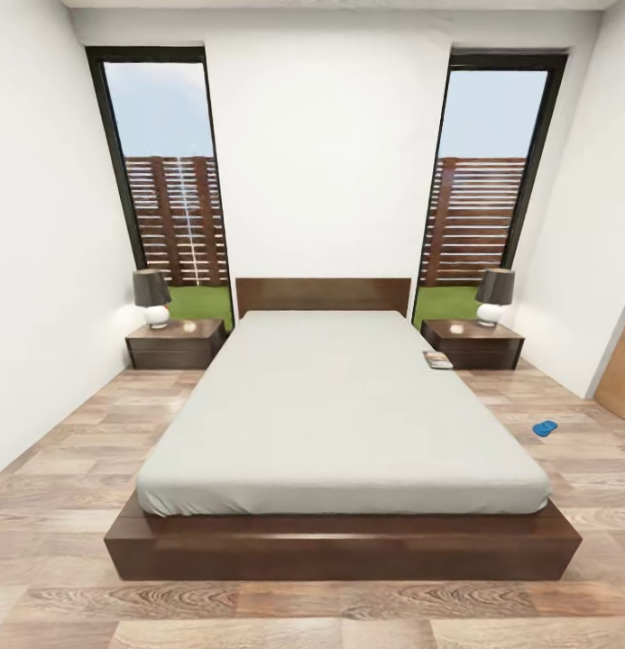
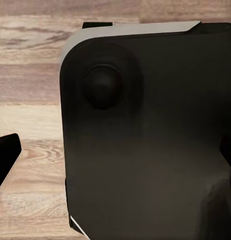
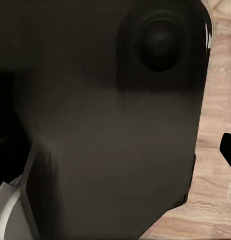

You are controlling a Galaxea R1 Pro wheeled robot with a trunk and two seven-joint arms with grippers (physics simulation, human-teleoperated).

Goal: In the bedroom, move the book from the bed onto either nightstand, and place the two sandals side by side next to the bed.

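Standing at foot of bed [image 1: 344, 424], facing headboard; approach step, nothing handled yet.

Book [image 1: 437, 361] lying flat on mattress, at the edge on the robot's right, near the head end, just beside right-hand nightstand [image 1: 474, 342]. That surface carries a lamp [image 1: 493, 297]; bare glossy top in front of it. Matching nightstand [image 1: 175, 343] on far side, well apart from book.

One blue sandal [image 1: 544, 428] on wood floor [image 1: 68, 487], right of bed, apart from frame. Second sandal not located.

Next move, by judgement: drive round the right side of bed to bring book within arm's reach, then short transfer to near nightstand.

Head view gives room ahead. Wrist views give dark robot body [image 2: 150, 135] close up over floor planks.

State of either gripper: cannot tell.
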